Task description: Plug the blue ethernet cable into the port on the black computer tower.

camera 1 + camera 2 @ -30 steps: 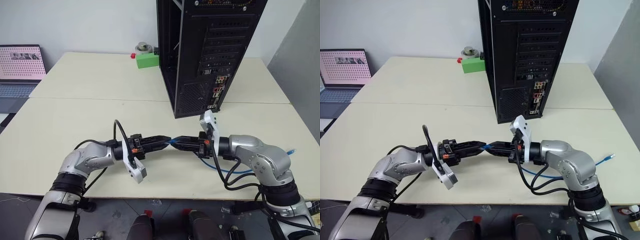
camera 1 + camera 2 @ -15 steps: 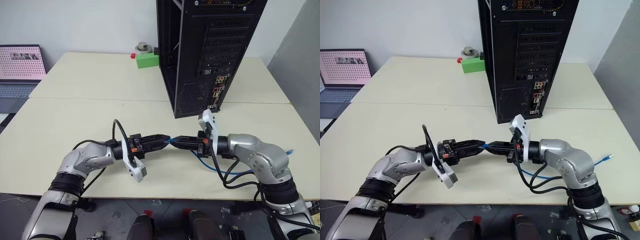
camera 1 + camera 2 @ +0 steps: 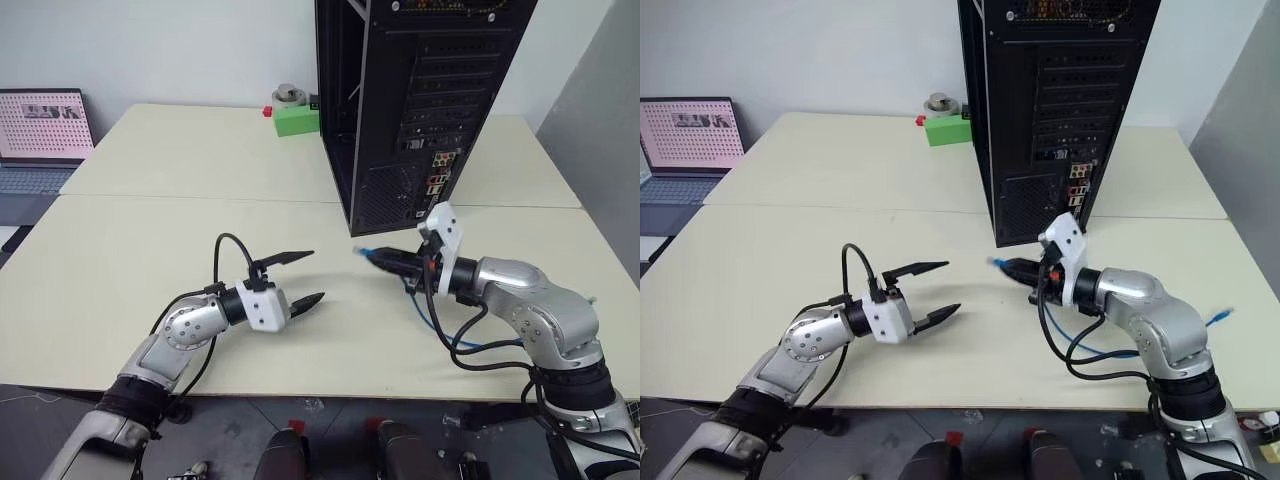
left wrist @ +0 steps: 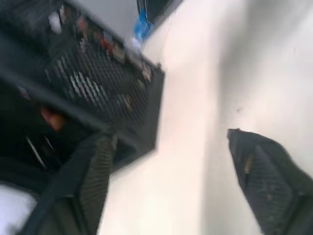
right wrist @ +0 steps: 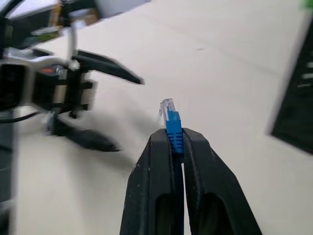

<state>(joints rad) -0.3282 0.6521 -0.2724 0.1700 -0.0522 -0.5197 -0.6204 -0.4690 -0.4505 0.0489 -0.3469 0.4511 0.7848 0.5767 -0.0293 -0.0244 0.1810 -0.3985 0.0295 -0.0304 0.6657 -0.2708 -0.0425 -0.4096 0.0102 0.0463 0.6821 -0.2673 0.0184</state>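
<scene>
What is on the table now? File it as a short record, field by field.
left gripper: open, holding nothing, above the table
right gripper: shut on the blue ethernet cable, clear plug sticking out past the fingertips
cable run: trails back under the right arm
black computer tower: upright, rear panel facing the robot
port: nothing plugged in yet
green box: beside the tower

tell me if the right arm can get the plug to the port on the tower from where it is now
Probably yes. The right gripper is shut on the blue ethernet cable just behind its plug, with bare table between it and the black computer tower; but the plug points away from the port.
</scene>
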